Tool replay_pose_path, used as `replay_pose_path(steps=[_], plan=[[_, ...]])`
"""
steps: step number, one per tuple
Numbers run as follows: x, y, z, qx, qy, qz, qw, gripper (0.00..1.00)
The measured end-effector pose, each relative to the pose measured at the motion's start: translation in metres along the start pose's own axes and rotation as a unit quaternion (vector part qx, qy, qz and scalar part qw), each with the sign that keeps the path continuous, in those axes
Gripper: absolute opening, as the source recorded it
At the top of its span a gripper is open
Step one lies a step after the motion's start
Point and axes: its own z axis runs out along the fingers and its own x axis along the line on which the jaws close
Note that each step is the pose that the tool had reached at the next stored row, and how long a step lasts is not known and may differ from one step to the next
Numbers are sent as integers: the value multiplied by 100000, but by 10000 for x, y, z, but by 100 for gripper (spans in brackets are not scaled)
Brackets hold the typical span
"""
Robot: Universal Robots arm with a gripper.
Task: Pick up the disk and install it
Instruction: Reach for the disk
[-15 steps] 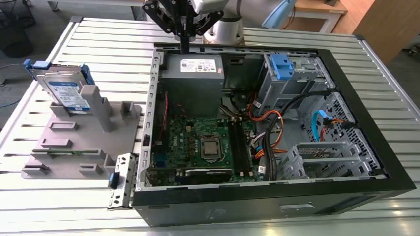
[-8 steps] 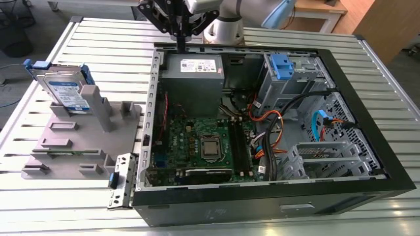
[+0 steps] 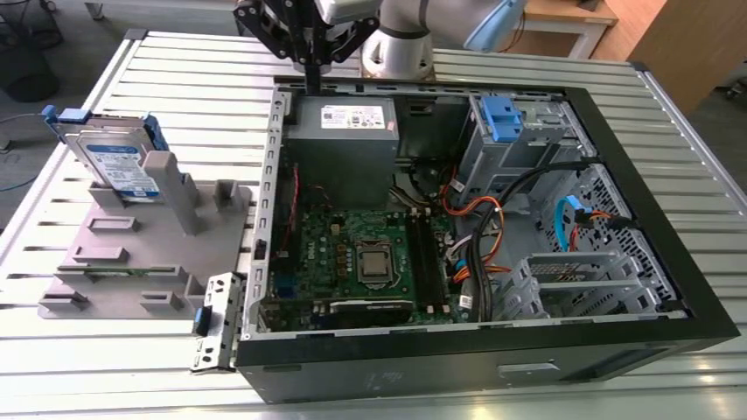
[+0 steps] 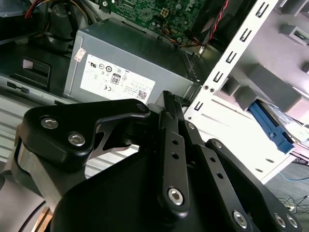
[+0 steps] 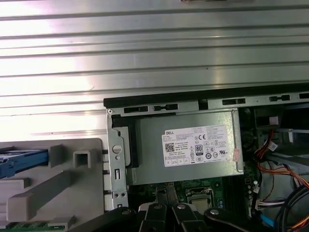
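The disk (image 3: 117,166) stands on its edge in a slot of the grey stand (image 3: 129,254), at the exterior view's left, outside the computer case (image 3: 688,289). Its label side faces toward the exterior camera, and the blue frame goes around its edges. In the second wrist view a blue part of the disk (image 4: 273,129) shows behind the grey blocks of the stand. In the first wrist view its blue edge (image 5: 21,160) lies flat across the stand. Nothing touches the disk except the stand.

The stand is on the table (image 3: 198,79) of metal slats, just beside the open side of the case.

The gripper (image 3: 313,86) hangs over the far rim of the case, above the grey power box (image 3: 338,149) with the white sticker. It is well apart from the disk. In the exterior view its two fingers come down as one thin black bar. In the second wrist view the gripper (image 4: 169,96) has its fingers (image 4: 172,145) pressed together with no gap, and nothing is between them. In the first wrist view the fingertips (image 5: 164,193) are also together, in front of the power box (image 5: 188,145). I cannot tell if the tips touch the box or the rim.

Inside the case the green board (image 3: 350,254) lies on the bottom. A small blue latch (image 3: 499,118) sits on the metal drive cage at the far side, and orange and black cables (image 3: 473,210) run between the board and the cage.
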Motion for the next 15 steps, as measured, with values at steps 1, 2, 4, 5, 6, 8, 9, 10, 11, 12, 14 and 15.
replay_pose_path(steps=[1, 2, 4, 5, 6, 8, 9, 10, 11, 12, 14, 15], plan=[[7, 0, 0, 0, 1, -2, 100000, 11], [13, -1, 0, 0, 1, -2, 100000, 11], [22, -1, -1, 6, 6, -1, 100000, 11], [27, -2, -1, 1, 3, -3, 100000, 11], [32, -2, -1, 0, 3, -7, 100000, 11], [44, -3, -2, -1, 4, -6, 100000, 11], [50, -4, -1, -3, 2, -4, 100000, 11], [55, -4, -2, -1, 1, -4, 100000, 11], [58, -4, -2, 0, 2, -4, 100000, 11], [60, -4, -2, 4, 7, -10, 100000, 11], [68, -5, -2, -2, 2, -4, 100000, 11], [71, -5, -2, -3, -1, -4, 100000, 11]])
